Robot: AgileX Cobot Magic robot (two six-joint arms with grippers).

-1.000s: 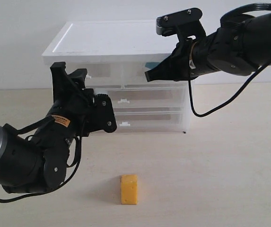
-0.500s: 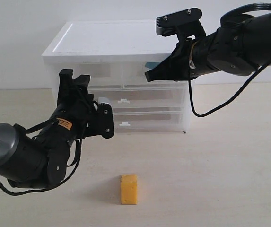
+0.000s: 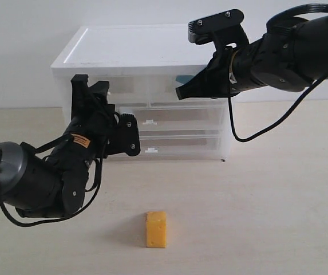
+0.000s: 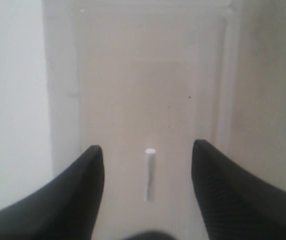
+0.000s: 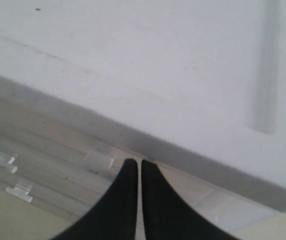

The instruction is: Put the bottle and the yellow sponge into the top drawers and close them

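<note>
The yellow sponge (image 3: 156, 229) stands on the table in front of the chest, away from both arms. My left gripper (image 3: 91, 85) is open at the left top drawer (image 3: 127, 86). In the left wrist view that drawer's white handle (image 4: 149, 173) lies between the spread fingers of the left gripper (image 4: 147, 146), untouched. My right gripper (image 3: 180, 93) is shut on nothing, its tip against the front of the right top drawer (image 3: 161, 87). Its closed fingertips (image 5: 136, 162) sit next to that drawer's handle (image 5: 99, 160). A teal patch, the bottle (image 3: 182, 78), shows through this drawer, mostly hidden by the gripper.
The white-topped chest (image 3: 135, 48) stands at the back of the table against a pale wall. Below the top drawers are two full-width drawers with small handles (image 3: 149, 122), both shut. A black cable (image 3: 249, 134) hangs from the right arm beside the chest.
My left gripper has moved a little to the right and in towards the left top drawer's handle. The right arm and the sponge have not moved.
</note>
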